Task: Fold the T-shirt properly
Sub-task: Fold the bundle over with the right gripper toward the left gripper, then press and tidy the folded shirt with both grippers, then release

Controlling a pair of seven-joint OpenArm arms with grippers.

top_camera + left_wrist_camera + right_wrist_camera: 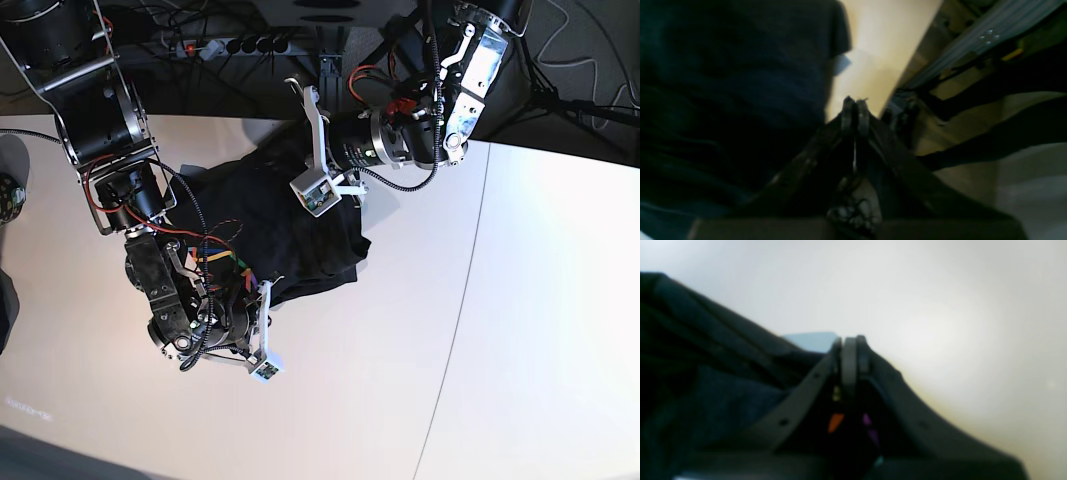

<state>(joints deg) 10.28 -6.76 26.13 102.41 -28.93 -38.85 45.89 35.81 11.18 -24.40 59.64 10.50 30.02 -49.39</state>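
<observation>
The black T-shirt (285, 235) lies bunched in a heap on the white table (400, 380), between my two grippers. My right gripper (255, 292) is at the heap's near-left edge. In the right wrist view it (850, 346) is shut, with black cloth and orange and purple flecks between the fingers, and the T-shirt (706, 373) fills the left. My left gripper (303, 148) is over the heap's far edge. In the left wrist view it (855, 106) is shut and no cloth shows clearly at the tips. The T-shirt (740, 83) lies to its left.
A small light-blue patch (841, 63) lies on the table beside the shirt, and it also shows in the right wrist view (810, 340). The table's far edge (907, 66) runs just beyond the left gripper. Cables and a power strip (240, 45) lie behind the table.
</observation>
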